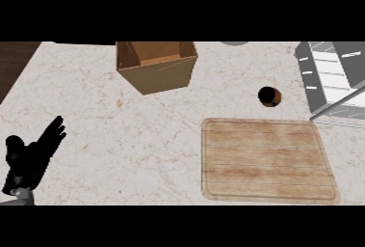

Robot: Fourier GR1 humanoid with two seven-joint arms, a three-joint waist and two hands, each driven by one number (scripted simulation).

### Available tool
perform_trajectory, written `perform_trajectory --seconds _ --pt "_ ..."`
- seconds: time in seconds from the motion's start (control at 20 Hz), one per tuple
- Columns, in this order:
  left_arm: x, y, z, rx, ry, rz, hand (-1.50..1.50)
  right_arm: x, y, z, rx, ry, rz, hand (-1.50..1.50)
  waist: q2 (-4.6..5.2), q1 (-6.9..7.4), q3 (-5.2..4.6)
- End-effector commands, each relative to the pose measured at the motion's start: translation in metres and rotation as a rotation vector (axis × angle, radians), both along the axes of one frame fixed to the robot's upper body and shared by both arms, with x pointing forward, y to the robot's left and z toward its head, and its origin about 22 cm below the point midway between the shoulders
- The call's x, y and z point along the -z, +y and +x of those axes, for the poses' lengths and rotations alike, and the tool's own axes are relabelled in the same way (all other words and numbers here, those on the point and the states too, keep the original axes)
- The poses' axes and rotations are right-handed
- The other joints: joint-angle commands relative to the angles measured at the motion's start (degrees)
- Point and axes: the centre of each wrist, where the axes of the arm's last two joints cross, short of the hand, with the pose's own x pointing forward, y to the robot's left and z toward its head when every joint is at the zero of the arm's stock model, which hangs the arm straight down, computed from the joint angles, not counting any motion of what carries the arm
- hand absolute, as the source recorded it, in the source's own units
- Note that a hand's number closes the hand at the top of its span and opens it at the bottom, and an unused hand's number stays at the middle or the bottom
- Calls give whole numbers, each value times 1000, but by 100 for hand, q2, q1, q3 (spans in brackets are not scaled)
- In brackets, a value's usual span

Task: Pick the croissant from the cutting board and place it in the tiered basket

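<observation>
Although cutting board [269,160] is inspected, no croissant is seen on it or elsewhere. Left hand [28,161] is noted at left edge, fingers straight, nothing held. Right hand not shown. Tiered basket [332,77] partly cropped; misplacement risked if croissant is carried unseen.

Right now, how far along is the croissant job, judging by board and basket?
The wooden cutting board lies bare, so the pick looks done. The black left hand rests open, holding nothing. No croissant shows in the grey tiered basket; placement can't be confirmed.
</observation>
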Motion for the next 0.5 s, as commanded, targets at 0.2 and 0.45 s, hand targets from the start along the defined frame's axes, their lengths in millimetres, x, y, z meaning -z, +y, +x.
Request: perform_trajectory --seconds 0.2,0.45 --pt "2 -1 -11 -6 -1 6 0 -45 -63 -50 147 -159 350 -150 -38 -98 3" --pt "8 -2 -10 -46 21 -5 0 -32 -105 -85 64 -300 622 -150 -63 -307 18"
